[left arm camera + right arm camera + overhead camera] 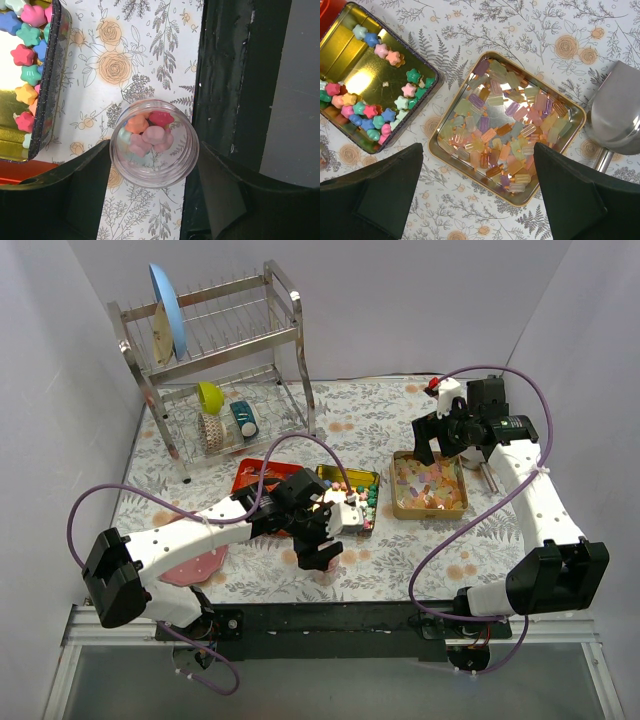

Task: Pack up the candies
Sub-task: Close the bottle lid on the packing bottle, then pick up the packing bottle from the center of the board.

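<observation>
- Candies of two kinds show: pastel star candies (370,112) and lolly-shaped jellies (505,135), the latter translucent orange, yellow and mauve.
- Most star candies lie loose in a dark-rimmed tin (427,92). They bunch along one long side, and much of its gold floor is bare.
- A few of them, pink, orange and red, sit heaped in a small clear jar (150,181).
- The jar stands upright on the flowered tabletop (140,40), mouth facing straight up, near the dark-rimmed tin but apart from it.
- The left tool (154,150) clasps the jar, one black finger (75,195) against each side of its wall.
- The lolly-shaped jellies fill a gold tin (572,117), lying flat in a jumble with their long axes pointing every way.
- The right tool (479,155) hangs above the gold tin with its jaws spread wide, holding nothing.
- A metal scoop (620,110) lies on the tabletop just beside the gold tin. Its handle points toward the bottom of the right wrist view.
</observation>
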Action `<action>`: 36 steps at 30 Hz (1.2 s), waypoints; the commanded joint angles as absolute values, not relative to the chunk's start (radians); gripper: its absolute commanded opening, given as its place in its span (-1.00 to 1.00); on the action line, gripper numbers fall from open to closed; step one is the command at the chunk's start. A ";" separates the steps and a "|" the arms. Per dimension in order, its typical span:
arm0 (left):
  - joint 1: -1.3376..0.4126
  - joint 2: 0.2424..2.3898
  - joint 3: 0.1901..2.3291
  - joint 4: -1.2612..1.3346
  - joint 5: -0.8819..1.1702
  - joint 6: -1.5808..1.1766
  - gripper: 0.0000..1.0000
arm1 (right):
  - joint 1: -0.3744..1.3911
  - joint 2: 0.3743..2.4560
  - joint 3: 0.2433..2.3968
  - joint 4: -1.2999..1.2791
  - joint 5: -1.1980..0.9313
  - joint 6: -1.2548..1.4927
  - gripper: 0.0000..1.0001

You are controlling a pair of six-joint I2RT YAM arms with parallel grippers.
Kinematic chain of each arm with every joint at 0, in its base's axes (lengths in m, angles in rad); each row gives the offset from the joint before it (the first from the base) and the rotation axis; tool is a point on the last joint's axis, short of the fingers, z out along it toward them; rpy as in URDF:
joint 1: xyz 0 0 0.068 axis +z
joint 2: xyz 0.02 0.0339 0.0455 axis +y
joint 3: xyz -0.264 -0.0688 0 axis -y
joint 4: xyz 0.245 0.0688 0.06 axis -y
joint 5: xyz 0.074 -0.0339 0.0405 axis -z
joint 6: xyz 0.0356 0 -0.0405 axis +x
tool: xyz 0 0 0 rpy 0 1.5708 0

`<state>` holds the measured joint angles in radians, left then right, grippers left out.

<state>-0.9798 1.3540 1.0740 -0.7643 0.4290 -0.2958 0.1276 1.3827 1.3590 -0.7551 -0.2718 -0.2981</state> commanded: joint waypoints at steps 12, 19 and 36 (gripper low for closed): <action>-0.989 1.267 1.037 -0.741 0.328 -0.328 0.96 | 0.130 1.350 1.339 -0.724 -0.293 -0.299 0.96; -0.960 1.095 0.893 -0.692 0.282 -0.420 0.96 | 0.130 1.358 1.359 -0.745 -0.291 -0.305 0.96; -0.942 0.856 0.465 -0.098 0.321 -0.687 0.96 | 0.130 1.496 1.584 -0.910 -0.279 -0.393 0.96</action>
<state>-0.9421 0.8356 0.5163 -0.2695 0.3122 -0.6403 0.1276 1.4616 1.4986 -0.8494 -0.2752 -0.3698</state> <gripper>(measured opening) 0.981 0.982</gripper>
